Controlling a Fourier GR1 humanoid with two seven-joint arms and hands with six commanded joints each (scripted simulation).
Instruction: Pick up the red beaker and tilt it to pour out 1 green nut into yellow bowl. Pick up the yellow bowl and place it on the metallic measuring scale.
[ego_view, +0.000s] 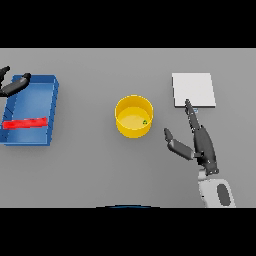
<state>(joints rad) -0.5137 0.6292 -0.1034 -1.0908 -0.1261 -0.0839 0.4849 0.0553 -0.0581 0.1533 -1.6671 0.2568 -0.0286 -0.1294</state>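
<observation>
The yellow bowl (133, 116) stands upright at the table's middle, with a small green nut (145, 122) inside near its right wall. The red beaker (25, 123) lies on its side in a blue tray (50, 95) at the left. My left hand (14, 85) hovers over the tray's far left corner, fingers relaxed and holding nothing. My right hand (200, 142) is open to the right of the bowl, thumb spread toward it, apart from it. Its fingertips reach the near edge of the metallic measuring scale (194, 90), a pale square plate at the right rear.
The blue tray has raised walls and sits against the left edge of the view. Bare grey table lies between the bowl and the scale.
</observation>
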